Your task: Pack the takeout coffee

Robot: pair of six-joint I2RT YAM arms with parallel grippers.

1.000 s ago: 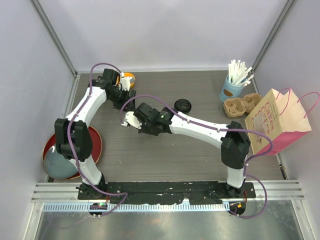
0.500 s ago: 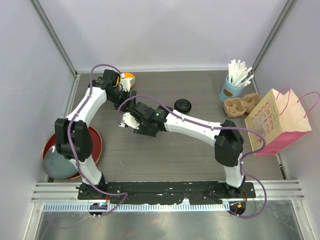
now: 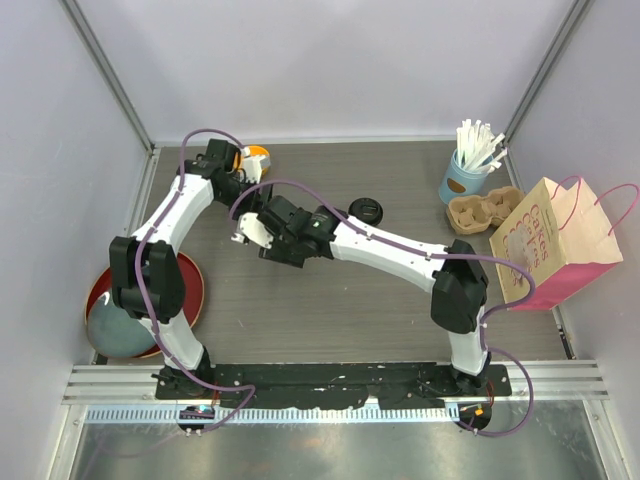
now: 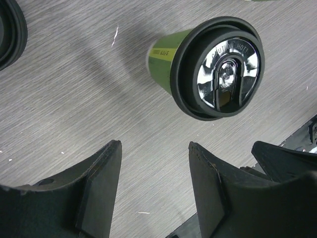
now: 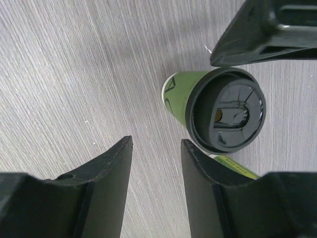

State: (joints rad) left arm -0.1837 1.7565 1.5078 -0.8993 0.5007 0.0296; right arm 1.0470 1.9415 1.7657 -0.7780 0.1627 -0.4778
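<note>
A dark-green paper cup with a black lid (image 4: 218, 67) stands upright on the table. In the left wrist view it is ahead and to the right of my open, empty left gripper (image 4: 154, 148). The same lidded cup (image 5: 225, 109) shows in the right wrist view, ahead and right of my open, empty right gripper (image 5: 156, 144). A green strip of a second cup (image 5: 237, 167) shows behind my right finger. In the top view the cups are hidden under the left gripper (image 3: 243, 185) and right gripper (image 3: 258, 235). A loose black lid (image 3: 366, 210) lies mid-table.
A light-blue cup of white straws (image 3: 465, 180), a cardboard cup carrier (image 3: 485, 212) and a pink paper bag (image 3: 560, 245) stand at the right. A red plate with a grey bowl (image 3: 130, 300) is at the left edge. An orange object (image 3: 257, 154) is at the back.
My right arm has reached further left and away from its base, bringing its gripper close to the left gripper. The left arm has hardly moved.
</note>
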